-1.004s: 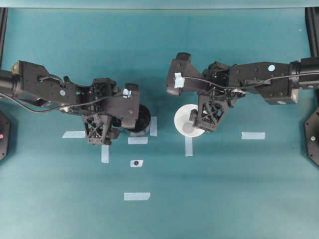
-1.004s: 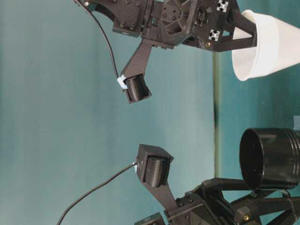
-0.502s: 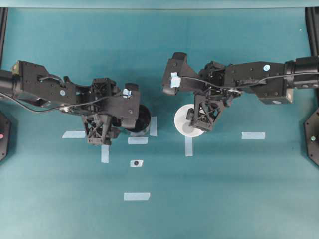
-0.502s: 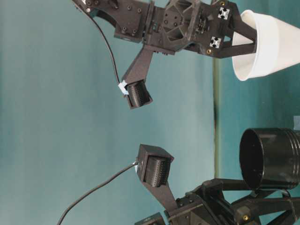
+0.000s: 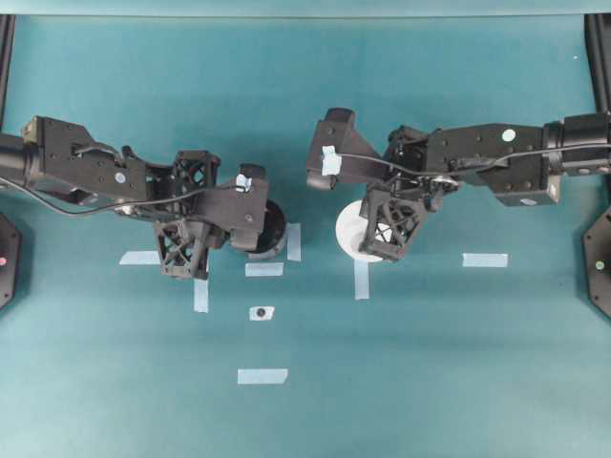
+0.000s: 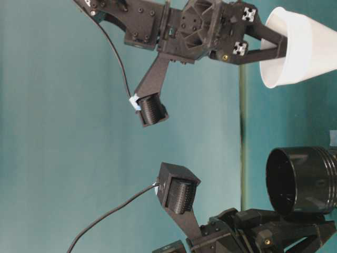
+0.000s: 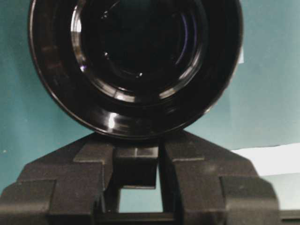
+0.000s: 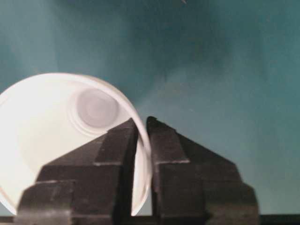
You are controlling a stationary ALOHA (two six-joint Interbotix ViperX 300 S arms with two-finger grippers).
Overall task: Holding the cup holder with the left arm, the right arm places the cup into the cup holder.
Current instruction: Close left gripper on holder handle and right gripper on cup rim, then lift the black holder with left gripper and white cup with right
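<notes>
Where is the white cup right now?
In the overhead view the cup stands right of centre on the teal table, its wall pinched by the right gripper, with the black cup holder to its left.

A flat teal cloth-covered table (image 5: 430,372) carries pale blue strips of tape (image 5: 262,376). The plain white tapered paper cup (image 6: 305,50) has a greyish round base inside. The glossy black round cup holder (image 6: 300,182) shows bright reflections. Both jointed arms are matte black with lattice-patterned grippers and blue tape.

Two black jointed arms (image 5: 95,172) (image 5: 496,162), lattice end effectors, blue tape, loose black cable.
</notes>
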